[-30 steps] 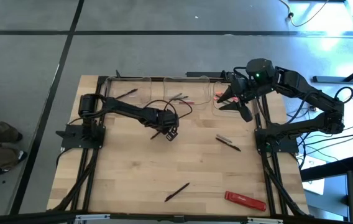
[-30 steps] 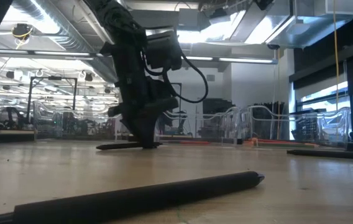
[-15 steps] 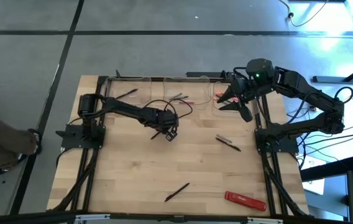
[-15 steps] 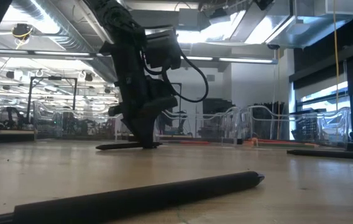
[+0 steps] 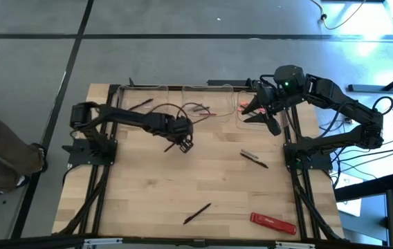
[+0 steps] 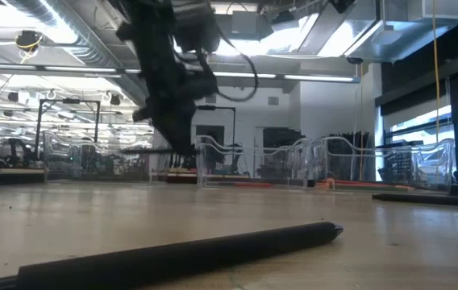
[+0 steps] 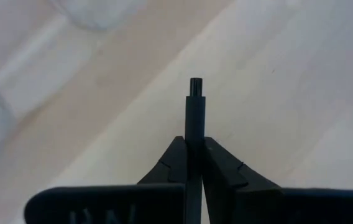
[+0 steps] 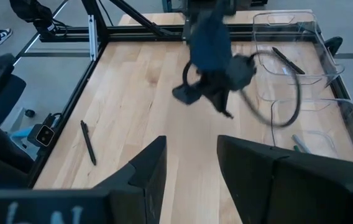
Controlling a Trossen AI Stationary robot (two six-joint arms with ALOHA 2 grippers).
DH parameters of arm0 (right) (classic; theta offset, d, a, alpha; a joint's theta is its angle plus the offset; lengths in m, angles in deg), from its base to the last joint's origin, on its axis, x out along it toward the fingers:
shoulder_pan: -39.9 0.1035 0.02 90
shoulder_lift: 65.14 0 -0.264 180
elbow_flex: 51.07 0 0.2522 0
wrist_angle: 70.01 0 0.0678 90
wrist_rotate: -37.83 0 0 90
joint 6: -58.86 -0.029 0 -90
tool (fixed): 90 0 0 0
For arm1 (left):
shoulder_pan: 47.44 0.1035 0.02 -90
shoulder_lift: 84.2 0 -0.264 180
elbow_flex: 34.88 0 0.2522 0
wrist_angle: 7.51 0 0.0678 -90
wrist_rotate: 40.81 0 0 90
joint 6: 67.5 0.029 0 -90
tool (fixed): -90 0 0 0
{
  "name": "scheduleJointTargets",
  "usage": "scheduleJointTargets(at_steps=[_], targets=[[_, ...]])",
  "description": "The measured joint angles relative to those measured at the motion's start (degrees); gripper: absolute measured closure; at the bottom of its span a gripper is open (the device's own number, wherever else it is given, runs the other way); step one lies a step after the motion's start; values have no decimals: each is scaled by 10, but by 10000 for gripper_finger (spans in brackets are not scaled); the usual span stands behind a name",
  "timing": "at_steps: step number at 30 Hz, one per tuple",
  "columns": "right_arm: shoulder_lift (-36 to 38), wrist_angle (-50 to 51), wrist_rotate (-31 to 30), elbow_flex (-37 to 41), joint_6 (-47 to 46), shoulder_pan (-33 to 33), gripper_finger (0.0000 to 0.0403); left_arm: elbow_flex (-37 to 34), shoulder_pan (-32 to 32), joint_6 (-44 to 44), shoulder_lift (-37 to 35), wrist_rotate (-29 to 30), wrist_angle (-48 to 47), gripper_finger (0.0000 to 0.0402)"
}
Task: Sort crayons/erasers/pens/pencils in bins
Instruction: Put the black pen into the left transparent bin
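My left gripper (image 5: pixel 182 143) hangs over the table's middle, a little left of centre, shut on a thin black pen (image 5: pixel 171 147) that shows level in the low view (image 6: pixel 144 150). Three clear bins stand along the far edge: the left one (image 5: pixel 141 104) with a black pen inside, the middle one (image 5: pixel 200 105) with several sticks, the right one (image 5: pixel 250 111). My right gripper (image 5: pixel 257 111) waits open above the right bin. Two more pens lie flat on the table, one near the front (image 5: pixel 198 213) and one at the right (image 5: pixel 254 158). My left gripper pinches the pen's shaft (image 7: pixel 194 127) between its two fingers (image 7: pixel 175 163), coming from above and pointing steeply down. The fingers lie across the pen. One end (image 7: pixel 196 83) sticks out past the fingertips. The pen hangs about level, lifted clear of the table.
A flat red bar (image 5: pixel 273 223) lies at the front right. Dark frame rails run along both table sides (image 5: pixel 99 173). A black cable loops beside my left wrist (image 5: pixel 176 111). A person stands off the table's left edge (image 5: pixel 3 152). Bare wood spreads between the arms (image 5: pixel 217 180).
My left gripper has risen and drifted slightly toward the table's far left, and the pen has come up with it. The pen, earlier lying on the table under the fingers, now hangs level and clear of the wood.
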Motion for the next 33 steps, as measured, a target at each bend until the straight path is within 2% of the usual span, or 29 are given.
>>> scheduleJointTargets(at_steps=[7,16,20,27,33], targets=[[0,0,0,0,1,0,258,1,39,48,-96,11,-53,390],[0,-2,0,0,3,0,258,1,131,119,-194,105,-141,390],[0,-2,0,0,4,0,258,2,186,167,-204,127,-172,390],[0,-2,-1,0,16,0,258,2,272,302,-198,127,-181,390],[0,-1,-1,0,19,0,258,2,321,396,-199,119,-180,390]])
